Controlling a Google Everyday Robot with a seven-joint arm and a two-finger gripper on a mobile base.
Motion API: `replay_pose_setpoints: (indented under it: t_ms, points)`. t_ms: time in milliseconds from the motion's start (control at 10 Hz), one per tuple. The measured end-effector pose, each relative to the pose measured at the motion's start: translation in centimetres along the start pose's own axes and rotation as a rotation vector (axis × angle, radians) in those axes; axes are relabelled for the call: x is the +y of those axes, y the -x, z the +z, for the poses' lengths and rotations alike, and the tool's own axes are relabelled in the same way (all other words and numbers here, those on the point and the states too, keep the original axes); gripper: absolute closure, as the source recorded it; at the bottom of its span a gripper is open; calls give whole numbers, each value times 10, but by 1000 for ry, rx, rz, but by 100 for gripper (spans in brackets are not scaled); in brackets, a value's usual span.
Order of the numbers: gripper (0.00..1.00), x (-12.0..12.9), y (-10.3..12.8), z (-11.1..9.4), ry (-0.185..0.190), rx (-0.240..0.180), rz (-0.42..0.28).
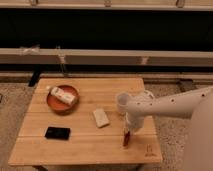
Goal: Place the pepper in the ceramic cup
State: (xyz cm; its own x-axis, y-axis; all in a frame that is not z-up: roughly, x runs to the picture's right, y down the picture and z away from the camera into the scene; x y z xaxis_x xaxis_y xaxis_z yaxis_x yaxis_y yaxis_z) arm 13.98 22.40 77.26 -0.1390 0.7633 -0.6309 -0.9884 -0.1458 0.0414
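Note:
The pepper (126, 139) is a small dark red chili near the front right of the wooden table (80, 147), standing nearly upright under my gripper. My gripper (128, 131) points straight down and is shut on the pepper's upper end. The white ceramic cup (121, 102) stands upright just behind the gripper, and the arm's white wrist partly hides its right side.
A reddish-brown bowl (54, 104) holding a white bottle (62, 94) sits at the back left. A black phone (57, 133) lies at the front left, and a pale block (101, 117) in the middle. The table's right edge is close to the gripper.

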Motion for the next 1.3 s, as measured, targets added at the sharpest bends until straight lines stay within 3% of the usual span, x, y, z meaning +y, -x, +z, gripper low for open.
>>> replay_pose_setpoints:
  t_ms: [300, 600, 900, 1100, 1300]
  points:
    - [100, -5, -3, -33, 10, -29, 10]
    - [100, -9, -3, -43, 2, -31, 11]
    - [78, 4, -3, -43, 7, -25, -27]
    - [55, 25, -4, -33, 7, -18, -155]
    - [37, 34, -4, -25, 15, -11, -241]
